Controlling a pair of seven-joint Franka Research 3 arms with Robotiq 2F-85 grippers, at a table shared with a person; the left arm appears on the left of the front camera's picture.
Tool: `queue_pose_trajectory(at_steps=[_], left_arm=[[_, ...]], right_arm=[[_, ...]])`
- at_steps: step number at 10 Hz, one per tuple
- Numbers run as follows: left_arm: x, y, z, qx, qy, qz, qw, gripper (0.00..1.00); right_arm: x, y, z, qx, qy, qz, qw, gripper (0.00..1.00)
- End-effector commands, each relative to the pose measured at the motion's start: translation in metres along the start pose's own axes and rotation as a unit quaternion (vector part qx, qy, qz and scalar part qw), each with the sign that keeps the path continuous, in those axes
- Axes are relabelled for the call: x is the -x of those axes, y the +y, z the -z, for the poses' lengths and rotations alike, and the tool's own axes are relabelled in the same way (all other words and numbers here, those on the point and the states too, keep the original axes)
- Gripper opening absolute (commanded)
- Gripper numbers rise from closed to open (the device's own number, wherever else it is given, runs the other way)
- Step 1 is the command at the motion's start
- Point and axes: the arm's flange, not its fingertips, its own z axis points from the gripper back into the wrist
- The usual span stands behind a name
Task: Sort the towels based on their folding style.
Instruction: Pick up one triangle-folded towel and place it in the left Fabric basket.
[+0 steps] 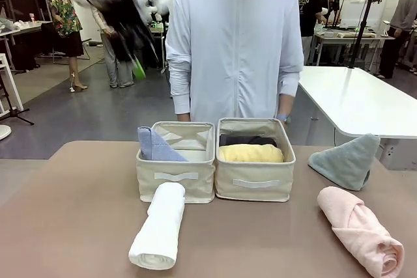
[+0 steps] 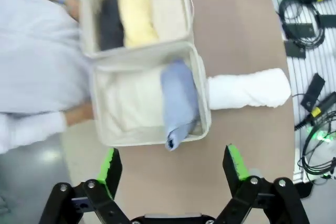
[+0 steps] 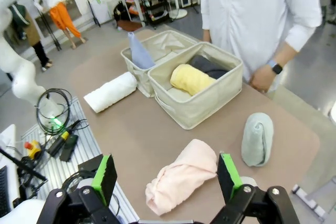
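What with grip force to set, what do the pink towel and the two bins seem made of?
The pink towel looks like soft terry cloth, matte: fuzzy nap, plump folds. The left bin and right bin look like beige woven fabric, perhaps canvas, matte: stitched seams, sewn handle strips, slightly bowed walls.

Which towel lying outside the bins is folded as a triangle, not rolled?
The teal-green towel, to the right of the right bin; the white towel and the pink towel are rolled cylinders.
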Motion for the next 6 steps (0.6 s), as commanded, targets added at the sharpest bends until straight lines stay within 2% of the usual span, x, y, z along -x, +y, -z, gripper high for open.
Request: queue_pose_trajectory(at_steps=[1, 2, 3, 6], left_arm=[[0.093, -0.028, -0.046, 0.007, -0.110, -0.027, 0.993, 1.00], [0.141, -0.033, -0.068, 0.009, -0.165, -0.040, 0.985, 1.00], [0.179, -0.042, -0.082, -0.016, -0.208, -0.049, 0.977, 1.00], [0.269, -0.056, -0.082, -0.021, -0.287, -0.096, 0.953, 1.00]], right_arm=[[-0.002, -0.001, 0.000, -0.005, -0.014, -0.009, 1.000, 1.00], [-0.002, -0.001, 0.000, -0.005, -0.014, -0.009, 1.000, 1.00], [-0.002, -0.001, 0.000, -0.005, -0.014, -0.009, 1.000, 1.00], [-0.002, -0.001, 0.000, -0.005, -0.014, -0.009, 1.000, 1.00]])
